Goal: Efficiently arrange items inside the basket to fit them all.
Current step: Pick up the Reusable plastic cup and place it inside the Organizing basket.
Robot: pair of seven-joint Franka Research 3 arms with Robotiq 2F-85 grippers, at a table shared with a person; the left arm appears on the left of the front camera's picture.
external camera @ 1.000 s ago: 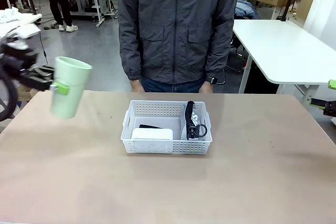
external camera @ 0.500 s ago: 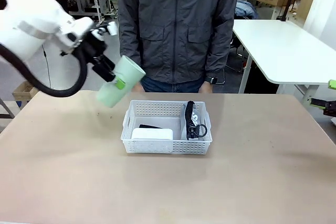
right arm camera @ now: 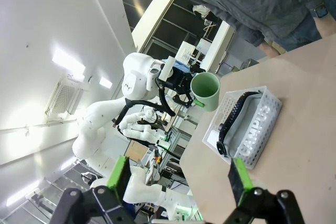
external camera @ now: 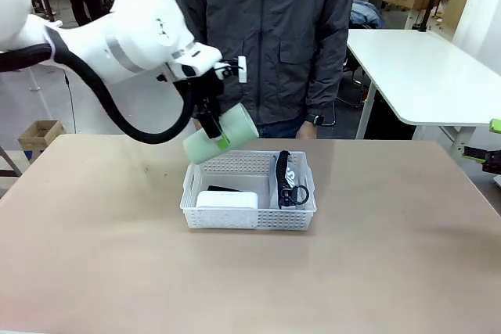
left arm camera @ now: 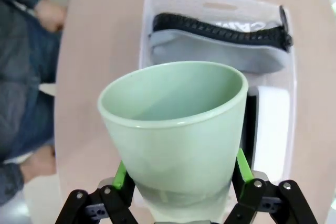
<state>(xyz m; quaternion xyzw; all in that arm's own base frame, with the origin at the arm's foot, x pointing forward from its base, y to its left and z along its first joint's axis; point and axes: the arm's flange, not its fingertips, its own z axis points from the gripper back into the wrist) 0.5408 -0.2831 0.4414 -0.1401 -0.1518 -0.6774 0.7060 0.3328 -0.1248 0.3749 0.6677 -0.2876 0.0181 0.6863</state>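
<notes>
Cup: the pale green cup (external camera: 221, 135) hangs tilted in the air over the far left corner of the basket, mouth turned up and to the right; in the left wrist view its open mouth (left arm camera: 173, 95) faces the camera, and nothing can be seen inside it.
Left gripper: the left gripper (left arm camera: 181, 174) clamps the cup near its base, one green pad pressed on each side of the wall; from the front it sits at (external camera: 211, 132) under the white arm.
Basket: the white perforated basket (external camera: 249, 213) stands at mid-table, in front of the person.
Basket contents: a small white block (external camera: 227, 199) lies at the near left, a black stapler (external camera: 223, 188) just behind it, and the grey pouch (external camera: 288, 174) stands on edge along the right side with its black strap (external camera: 293, 194) looped at the near end.
Wrist-only detail: the left wrist view looks down on the pouch's black zip (left arm camera: 220, 27), lying along one short wall of the basket.
Writing: "CAMPUS" reads in white letters on the pouch's side in the right wrist view (right arm camera: 255, 123).
Right gripper: the right gripper (right arm camera: 178, 181) is spread wide with nothing between its green pads, off near the table's right edge (external camera: 493, 157).
Person: stands at the far side in a dark grey jacket (external camera: 264, 37), a watch (external camera: 315, 120) on one wrist.
</notes>
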